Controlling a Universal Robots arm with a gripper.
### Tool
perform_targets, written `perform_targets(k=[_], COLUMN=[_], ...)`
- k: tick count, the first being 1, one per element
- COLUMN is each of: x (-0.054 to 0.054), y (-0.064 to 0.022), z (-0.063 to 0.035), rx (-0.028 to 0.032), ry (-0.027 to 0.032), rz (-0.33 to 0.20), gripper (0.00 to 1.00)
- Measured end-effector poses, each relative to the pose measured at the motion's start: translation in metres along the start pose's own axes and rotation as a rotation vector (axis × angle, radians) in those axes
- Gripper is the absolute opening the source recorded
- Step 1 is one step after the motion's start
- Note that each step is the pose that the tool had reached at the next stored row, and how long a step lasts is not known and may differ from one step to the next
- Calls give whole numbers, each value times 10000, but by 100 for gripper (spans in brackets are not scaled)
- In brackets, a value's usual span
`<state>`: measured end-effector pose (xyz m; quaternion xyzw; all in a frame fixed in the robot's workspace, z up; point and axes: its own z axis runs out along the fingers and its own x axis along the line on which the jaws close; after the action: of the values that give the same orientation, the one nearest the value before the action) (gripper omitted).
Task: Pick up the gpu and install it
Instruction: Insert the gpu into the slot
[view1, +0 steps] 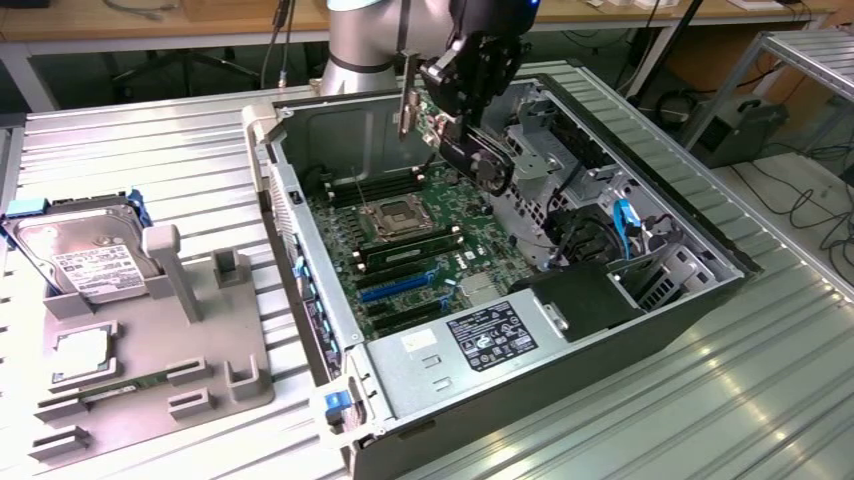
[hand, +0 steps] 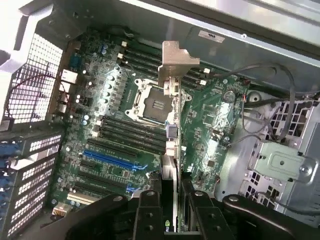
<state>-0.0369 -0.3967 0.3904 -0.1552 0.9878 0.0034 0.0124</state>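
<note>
My gripper (view1: 461, 105) is shut on the gpu (view1: 478, 158), a thin dark card, and holds it in the air over the open computer case (view1: 287, 200). The card's long silvery end bracket (view1: 407, 98) points toward the case's rear wall. From the wrist, the gpu (hand: 171, 135) is seen edge-on between my black fingers (hand: 150, 217), with its bracket (hand: 175, 62) farthest from me. It hovers above the green motherboard (hand: 115, 115), over the CPU socket (hand: 155, 102). The blue expansion slot (hand: 107, 159) lies apart from the card.
A grey fixture plate (view1: 200, 370) at the exterior view's left carries a silver hard drive (view1: 80, 255), a CPU chip (view1: 83, 350) and a memory stick (view1: 114, 390). Inside the case are the power supply (view1: 494, 335), drive cage (view1: 574, 170) and loose cables (hand: 260, 107).
</note>
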Motion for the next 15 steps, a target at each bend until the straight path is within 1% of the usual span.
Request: perform_targets(k=[1, 2, 15], x=[0, 0, 0], y=[0, 0, 0], z=[0, 0, 0], rx=[-14, -21, -46], ry=[2, 3, 5], rz=[-552, -815, -1783], gripper=[26, 26, 26])
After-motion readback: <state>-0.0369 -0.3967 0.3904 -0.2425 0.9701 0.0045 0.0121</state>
